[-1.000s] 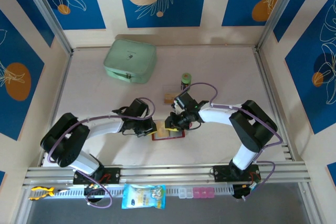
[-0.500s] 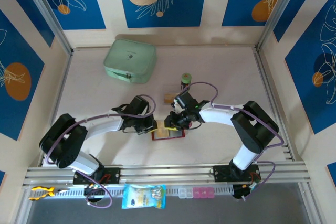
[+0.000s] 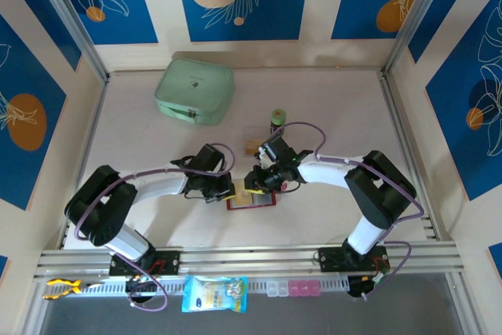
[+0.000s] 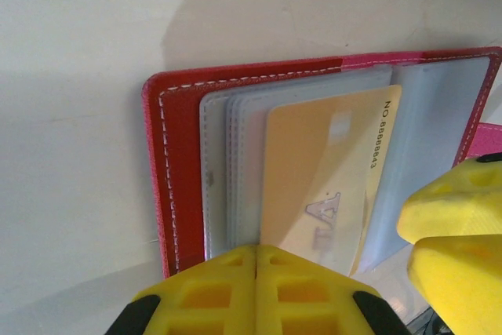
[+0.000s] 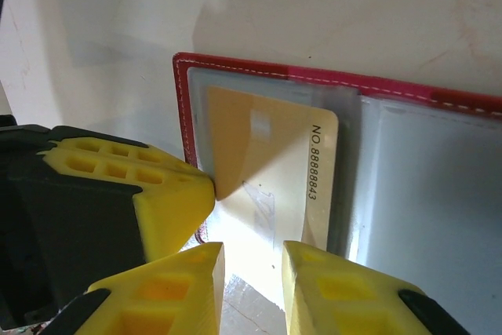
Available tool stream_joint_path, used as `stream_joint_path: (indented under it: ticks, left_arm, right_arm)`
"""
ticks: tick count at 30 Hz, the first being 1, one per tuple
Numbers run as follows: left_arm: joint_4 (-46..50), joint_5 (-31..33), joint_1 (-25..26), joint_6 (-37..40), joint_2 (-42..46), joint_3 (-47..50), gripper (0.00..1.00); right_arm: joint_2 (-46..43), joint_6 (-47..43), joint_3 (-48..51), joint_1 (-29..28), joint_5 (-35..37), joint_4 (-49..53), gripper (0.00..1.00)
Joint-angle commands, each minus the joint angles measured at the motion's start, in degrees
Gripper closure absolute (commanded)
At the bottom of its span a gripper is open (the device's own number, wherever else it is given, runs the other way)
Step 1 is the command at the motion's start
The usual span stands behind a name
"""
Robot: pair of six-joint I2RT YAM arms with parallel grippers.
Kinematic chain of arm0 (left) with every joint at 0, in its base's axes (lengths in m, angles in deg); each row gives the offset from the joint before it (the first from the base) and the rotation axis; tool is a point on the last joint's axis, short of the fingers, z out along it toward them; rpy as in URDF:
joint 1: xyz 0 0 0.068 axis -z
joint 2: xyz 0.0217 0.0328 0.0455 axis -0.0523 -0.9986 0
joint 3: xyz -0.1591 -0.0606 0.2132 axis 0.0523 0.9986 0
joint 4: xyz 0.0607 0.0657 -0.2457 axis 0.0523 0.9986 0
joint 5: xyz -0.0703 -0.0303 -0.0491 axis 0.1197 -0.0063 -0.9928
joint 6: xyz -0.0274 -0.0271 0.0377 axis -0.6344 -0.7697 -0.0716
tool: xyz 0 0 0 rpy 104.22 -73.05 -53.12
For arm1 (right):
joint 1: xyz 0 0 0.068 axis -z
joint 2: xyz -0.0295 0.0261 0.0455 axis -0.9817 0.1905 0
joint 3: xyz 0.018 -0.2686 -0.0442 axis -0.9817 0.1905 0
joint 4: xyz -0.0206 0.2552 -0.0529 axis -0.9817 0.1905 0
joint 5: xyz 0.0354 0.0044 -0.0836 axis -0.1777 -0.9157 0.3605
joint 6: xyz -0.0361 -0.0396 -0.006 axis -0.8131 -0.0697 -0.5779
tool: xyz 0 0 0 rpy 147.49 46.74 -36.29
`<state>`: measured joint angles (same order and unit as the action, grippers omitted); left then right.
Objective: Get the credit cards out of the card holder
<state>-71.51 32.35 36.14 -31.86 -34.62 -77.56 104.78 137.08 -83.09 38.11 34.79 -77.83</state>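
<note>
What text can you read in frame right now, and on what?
"NO. 88888843": on the yellow card, along its edge, in the open card holder.
Logo on that card: blurred, maybe "A".
Print on the blue packet and mint-green case: too small to read.

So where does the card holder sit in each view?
Top external: holder lies open just below picture centre.
Left wrist: holder runs from left of centre to the right edge, red stitched border leftmost.
Right wrist: holder crosses the upper half, red corner upper left.
Landmark: the yellow numbered card in its sleeve, plain in both wrist views, too small to tell from above.
</note>
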Motion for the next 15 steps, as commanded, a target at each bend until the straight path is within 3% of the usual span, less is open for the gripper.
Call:
stream_joint_path:
  ticks: [1,15]
  left_arm:
    - [2.79,1.14,0.19,1.3,-1.16,-0.45,0.95]
    - [3.97,1.73,0.16,1.73,-0.9,-0.97,0.95]
  right_arm:
    - [1.23,0.54,-0.16,0.21,-1.68,-0.38,0.74]
    - [3.24,-0.14,-0.41,0.39,-0.5,1.06,0.74]
